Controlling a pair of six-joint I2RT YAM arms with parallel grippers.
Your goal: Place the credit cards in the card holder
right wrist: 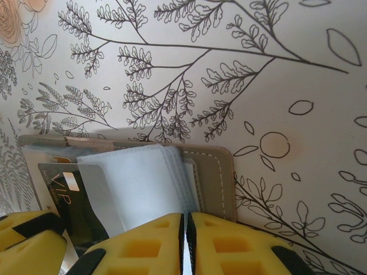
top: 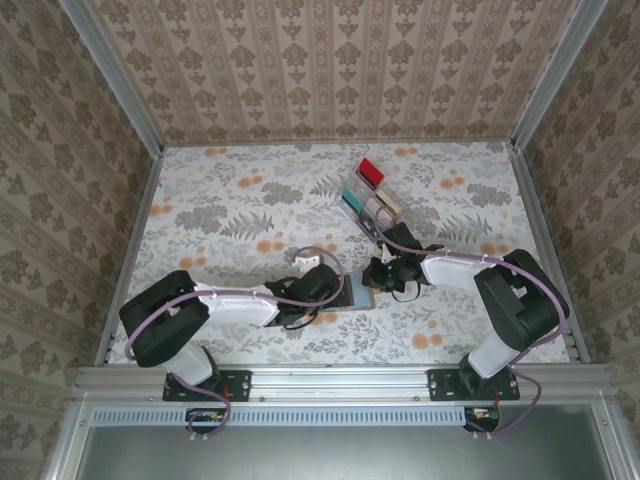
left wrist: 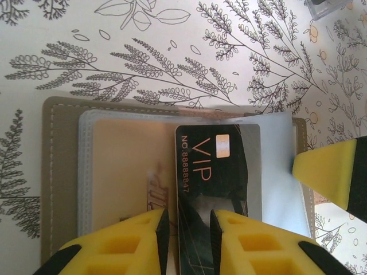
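The grey card holder lies open on the floral table, between the two grippers. A black VIP credit card sits partly inside a clear sleeve of the card holder. My left gripper straddles the card's left edge, jaws a little apart, with a gap between the left pad and the card's edge. My right gripper is slightly open at the near edge of a clear sleeve of the holder. More credit cards, red and teal, stand in a clear rack.
The clear slotted rack stands behind the right gripper, towards the middle back. The left gripper and right gripper nearly meet over the holder. Patterned walls close in the table's left, right and far sides.
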